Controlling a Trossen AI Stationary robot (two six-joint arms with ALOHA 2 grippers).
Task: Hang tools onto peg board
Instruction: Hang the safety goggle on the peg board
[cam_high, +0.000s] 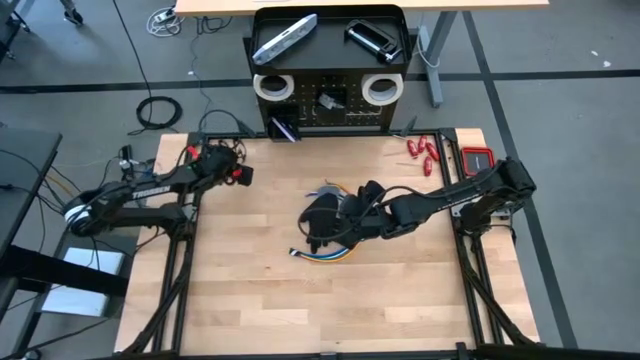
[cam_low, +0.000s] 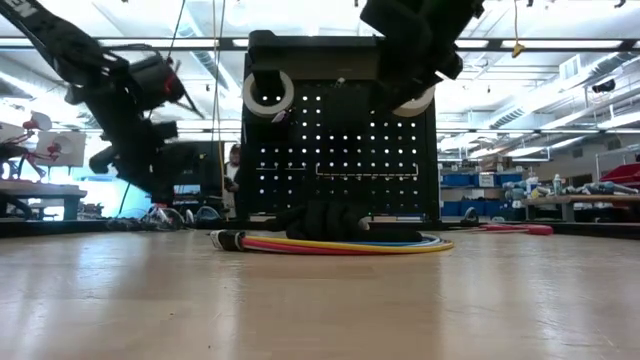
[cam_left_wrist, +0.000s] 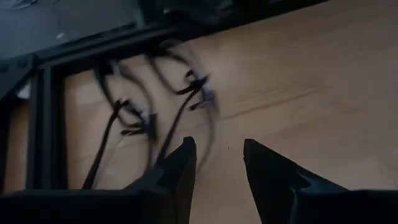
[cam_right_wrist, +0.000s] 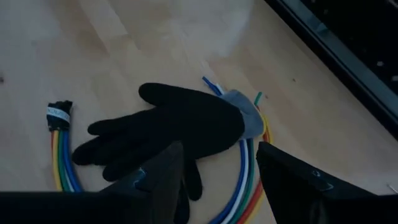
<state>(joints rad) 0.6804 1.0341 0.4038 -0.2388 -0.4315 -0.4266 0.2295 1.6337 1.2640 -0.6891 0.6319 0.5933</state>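
Hovering right pincer (cam_right_wrist: 214, 180) open and empty above black glove (cam_right_wrist: 168, 134), left pincer (cam_left_wrist: 217, 165) parted, empty.

We see a black work glove (cam_right_wrist: 171, 127) lying flat near the middle of the wooden table (cam_high: 260, 290), its grey cuff (cam_right_wrist: 247, 115) turned toward the far edge, and it rests on top of a looped bundle of coloured wires (cam_right_wrist: 245, 183) in red, yellow, green, blue and white. A black connector (cam_right_wrist: 58, 114) caps one end of that bundle just beside the glove's fingers. Off the table's left side, loose black cables (cam_high: 158, 110) coil on the grey floor (cam_high: 560, 120).
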